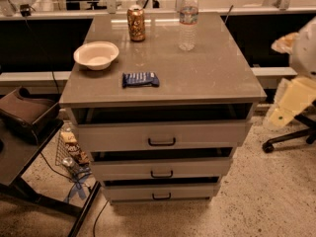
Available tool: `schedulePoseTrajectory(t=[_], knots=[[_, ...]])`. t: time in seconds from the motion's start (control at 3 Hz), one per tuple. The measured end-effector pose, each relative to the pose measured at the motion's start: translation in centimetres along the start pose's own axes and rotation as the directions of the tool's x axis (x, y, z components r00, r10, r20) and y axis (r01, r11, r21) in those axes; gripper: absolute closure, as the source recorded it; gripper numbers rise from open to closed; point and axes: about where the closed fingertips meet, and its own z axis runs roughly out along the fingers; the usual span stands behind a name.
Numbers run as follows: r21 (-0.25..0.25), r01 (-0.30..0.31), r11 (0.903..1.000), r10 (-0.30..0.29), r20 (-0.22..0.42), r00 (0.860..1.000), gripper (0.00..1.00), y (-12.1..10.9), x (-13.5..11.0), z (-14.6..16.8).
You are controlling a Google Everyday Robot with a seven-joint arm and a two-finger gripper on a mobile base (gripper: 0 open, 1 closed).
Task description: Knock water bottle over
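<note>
The water bottle (188, 19) is clear ribbed plastic with a white cap and a pale label band. It stands upright at the back right of the grey cabinet top (207, 78). A gold-brown drink can (136, 23) stands upright to its left. My gripper (291, 102) seems to be the pale yellowish shape at the right edge, above the level of the cabinet top. It is well to the right of the bottle and in front of it, and touches nothing on the top.
A white bowl (96, 55) sits at the left of the top and a blue snack bar (140, 79) lies near the front. The cabinet has three drawers (162, 137) standing slightly out. A chair base (289, 138) is on the floor at right, a dark low table (22, 132) at left.
</note>
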Motion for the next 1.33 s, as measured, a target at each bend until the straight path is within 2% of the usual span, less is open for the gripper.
schedulePoseTrajectory(t=[0.33,0.67,1.0,1.33], knots=[[0.051,-0.103,0.9934,0.086,0.261,0.961,0.0,-2.0,2.4,3.9],[0.165,-0.154,0.9742,0.056,0.484,0.873,0.0,-7.2,1.7,5.1],[0.286,-0.271,0.9191,0.031,0.632,0.775,0.0,-13.7,1.1,4.6],[0.342,-0.327,0.8811,0.03,0.649,0.76,0.0,-16.2,1.5,4.2]])
